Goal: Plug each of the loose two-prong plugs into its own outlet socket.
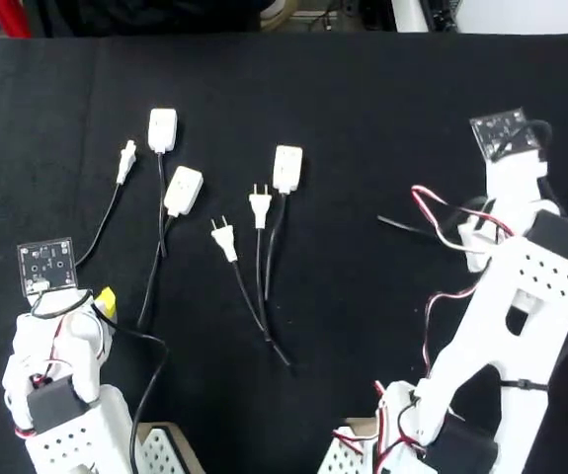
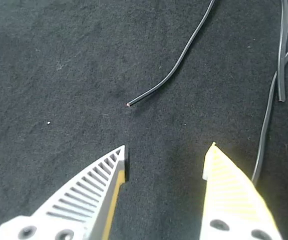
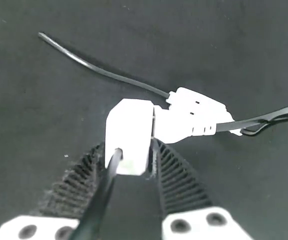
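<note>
My right gripper [image 3: 128, 145] is shut on a white outlet socket [image 3: 128, 132], and a white plug [image 3: 196, 117] sits joined to that socket's side. The plug's black wire [image 3: 93, 67] trails off over the cloth. In the high view, two loose two-prong plugs [image 1: 223, 237] [image 1: 259, 205] lie mid-table beside a white socket [image 1: 287, 168]. Two more sockets [image 1: 162, 128] [image 1: 183, 190] and a third plug [image 1: 125, 161] lie further left. My left gripper [image 2: 166, 150] is open just above the bare cloth, near a cut wire end [image 2: 128, 104].
Black cloth [image 1: 363, 118] covers the whole table. Black wires [image 1: 264, 316] run from the plugs and sockets toward the front. The right arm [image 1: 521, 267] stands at the right side, the left arm [image 1: 51, 375] at the front left corner.
</note>
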Controlling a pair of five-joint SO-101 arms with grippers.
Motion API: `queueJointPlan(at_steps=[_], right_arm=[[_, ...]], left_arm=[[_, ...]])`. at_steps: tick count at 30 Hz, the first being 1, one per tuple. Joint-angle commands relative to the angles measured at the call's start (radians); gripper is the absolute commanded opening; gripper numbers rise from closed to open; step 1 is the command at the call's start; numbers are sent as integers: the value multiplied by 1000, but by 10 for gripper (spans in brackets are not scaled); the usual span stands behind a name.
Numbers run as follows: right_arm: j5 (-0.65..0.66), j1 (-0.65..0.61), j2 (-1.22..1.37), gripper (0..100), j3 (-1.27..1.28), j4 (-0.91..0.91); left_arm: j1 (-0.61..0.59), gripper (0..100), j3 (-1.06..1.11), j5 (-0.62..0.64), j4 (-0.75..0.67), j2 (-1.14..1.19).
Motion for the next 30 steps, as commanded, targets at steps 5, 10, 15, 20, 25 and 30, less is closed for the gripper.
queueJointPlan(at_steps=[5, 10, 15, 20, 25, 30], right_arm=[[71, 17, -27, 191, 28, -37], [-18, -20, -33, 325, 4, 15], [-110, -68, -33, 325, -120, 164], [-258, -104, -33, 305, -297, 272], [-319, -233, -33, 8, -489, 423], [-459, -404, -33, 54, -555, 502]], left_arm=[[15, 252, -2, 5, -15, -6], [15, 252, -2, 5, -15, -6], [15, 252, -2, 5, -15, -6], [15, 253, -2, 5, -15, -6], [15, 255, -2, 8, -17, -6], [15, 256, -2, 9, -18, -6]])
